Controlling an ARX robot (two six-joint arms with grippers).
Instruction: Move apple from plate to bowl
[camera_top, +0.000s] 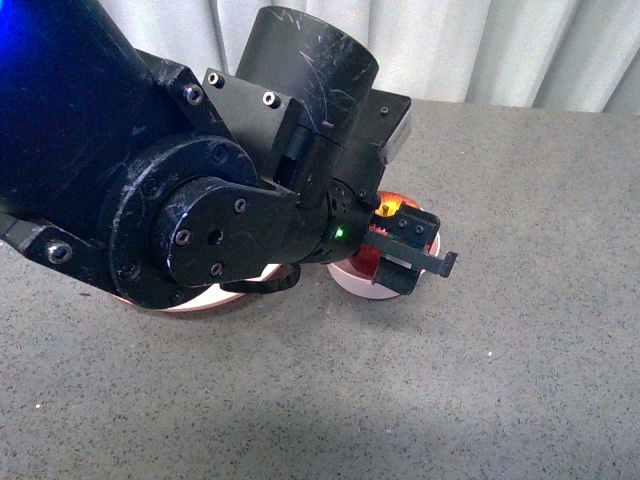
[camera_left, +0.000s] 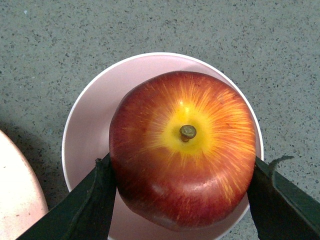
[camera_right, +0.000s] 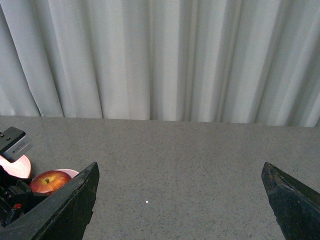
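In the left wrist view the glossy red apple (camera_left: 182, 147), yellow round its stem, sits between the two dark fingers (camera_left: 90, 205) of my left gripper (camera_left: 182, 170), which is shut on it. Directly under the apple lies the pale pink bowl (camera_left: 90, 115); whether the apple touches its inside I cannot tell. A salmon-pink plate (camera_left: 15, 195) edge shows beside the bowl. From the front, the left gripper (camera_top: 410, 245) hides most of the apple (camera_top: 390, 205) over the bowl (camera_top: 360, 283). My right gripper (camera_right: 180, 200) is open over bare tabletop, apart from the apple (camera_right: 50, 181).
The left arm (camera_top: 150, 170) fills the front view's left half and covers most of the plate (camera_top: 215, 300). A grey speckled tabletop (camera_top: 500, 380) spreads around. A white curtain (camera_right: 160, 60) hangs behind the table's far edge.
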